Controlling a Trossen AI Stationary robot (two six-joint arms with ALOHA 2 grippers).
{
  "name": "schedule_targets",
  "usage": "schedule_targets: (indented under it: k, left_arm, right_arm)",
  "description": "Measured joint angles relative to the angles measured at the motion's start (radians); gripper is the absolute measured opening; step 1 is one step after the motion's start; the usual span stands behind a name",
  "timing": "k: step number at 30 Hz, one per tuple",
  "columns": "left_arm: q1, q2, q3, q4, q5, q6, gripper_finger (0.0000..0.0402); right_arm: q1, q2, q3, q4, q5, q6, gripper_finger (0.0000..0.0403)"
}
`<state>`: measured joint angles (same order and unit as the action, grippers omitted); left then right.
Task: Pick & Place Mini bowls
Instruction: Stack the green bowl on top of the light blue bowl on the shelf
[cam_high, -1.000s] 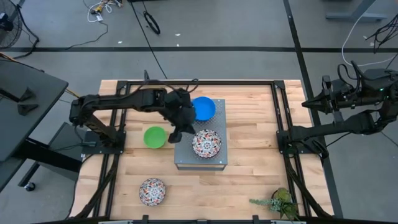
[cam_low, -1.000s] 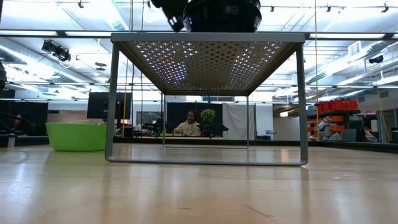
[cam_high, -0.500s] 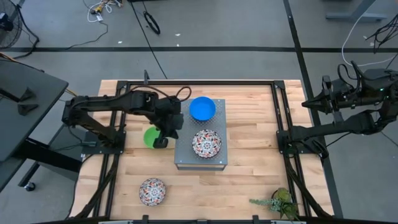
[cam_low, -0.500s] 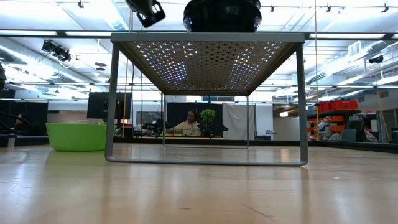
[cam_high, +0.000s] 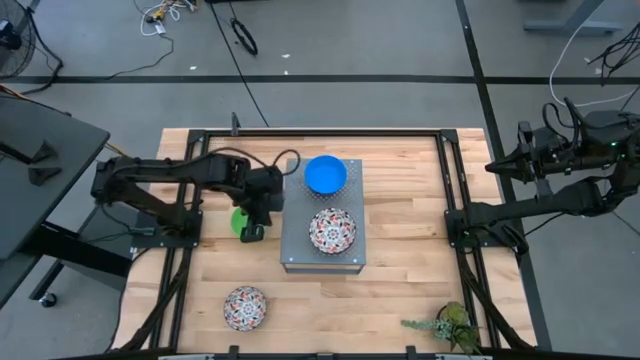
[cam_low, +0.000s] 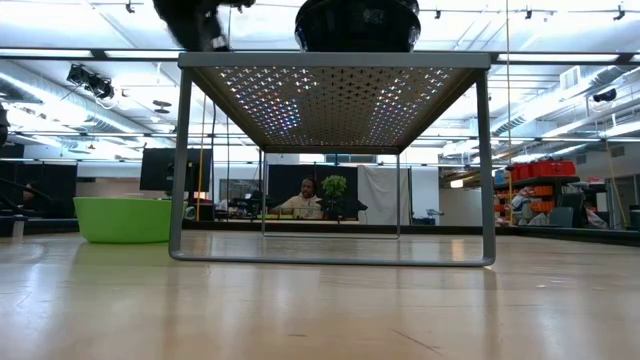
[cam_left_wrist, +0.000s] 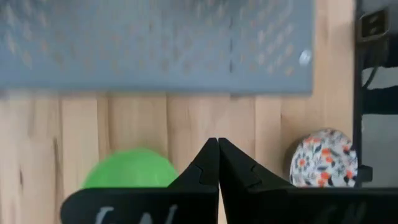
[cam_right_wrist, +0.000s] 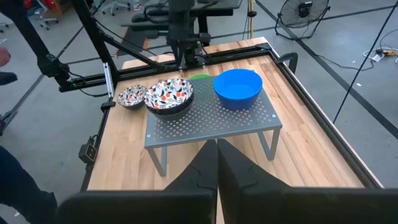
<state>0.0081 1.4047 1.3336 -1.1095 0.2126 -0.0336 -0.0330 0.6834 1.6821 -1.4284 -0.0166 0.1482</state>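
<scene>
My left gripper (cam_high: 252, 232) is shut and empty. It hangs high above the green mini bowl (cam_high: 238, 220), which rests on the table just left of the grey perforated box (cam_high: 320, 262); the left wrist view shows this bowl (cam_left_wrist: 127, 169) below the shut fingertips (cam_left_wrist: 217, 143). On the box stand a bright blue bowl (cam_high: 326, 174) and a floral bowl (cam_high: 332, 230) that is dark underneath (cam_low: 357, 25). Another floral bowl (cam_high: 245, 307) sits on the table near the front left. My right gripper (cam_right_wrist: 216, 144) is shut, raised beyond the table's right edge.
Black frame rails (cam_high: 455, 215) run along the table's left and right sides. A small plant (cam_high: 445, 322) stands at the near right corner. Bare wood lies in front of the box and to its right. A person (cam_low: 305, 195) sits far behind the table.
My left gripper has gone from over the box's left edge toward the table's left edge, sinking a little and turning at the wrist. It now hangs over the green bowl, shut throughout. No bowl has moved.
</scene>
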Motion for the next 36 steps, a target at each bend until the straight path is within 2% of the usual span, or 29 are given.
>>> schedule_targets:
  k: [8, 18, 30, 36]
  left_arm:
    - [-0.043, -0.045, -0.147, 0.041, -0.071, -0.112, 0.0009]
    - [-0.075, -0.070, -0.331, 0.129, -0.093, -0.307, 0.0029]
    - [-0.076, -0.070, -0.454, 0.211, -0.105, -0.368, 0.0137]
    - [-0.076, -0.070, -0.501, 0.240, -0.114, -0.375, 0.0168]
  right_arm:
    - [0.000, 0.000, 0.000, 0.000, 0.000, 0.000, 0.0003]
    - [0.000, 0.000, 0.000, 0.000, 0.000, 0.000, 0.0003]
    - [0.000, 0.000, 0.000, 0.000, 0.000, 0.000, 0.0003]
    - [0.000, 0.000, 0.000, 0.000, 0.000, 0.000, 0.0003]
